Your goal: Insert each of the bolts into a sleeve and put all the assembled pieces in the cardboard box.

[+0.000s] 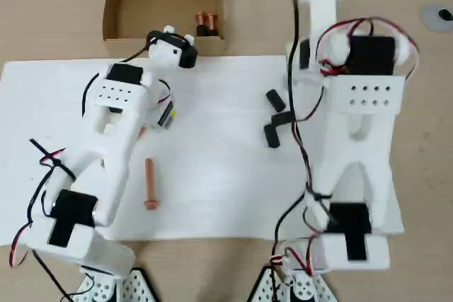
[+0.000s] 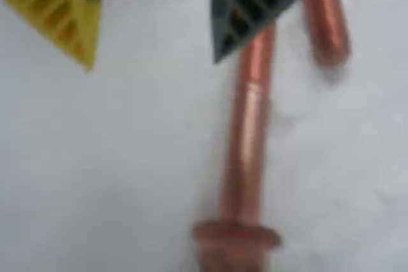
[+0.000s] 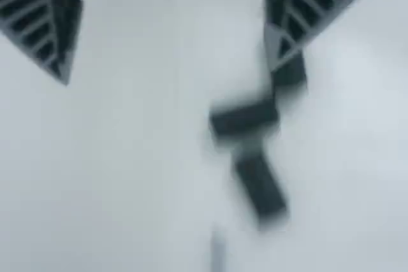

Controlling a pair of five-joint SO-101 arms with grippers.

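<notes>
While spread, end effector (image 2: 152,62) over bolt (image 2: 245,157)

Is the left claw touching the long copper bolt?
Cannot tell: the left wrist view has the left claw overlapping the copper bolt, contact or gap unclear.

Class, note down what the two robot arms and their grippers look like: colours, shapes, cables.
Both the left arm and right arm are white plastic shells with black motor blocks, red and black cables and panels of small round holes. The left gripper has pointed, ribbed fingers, one yellow, one dark with yellow edging; the right gripper has dark grey ones.
</notes>
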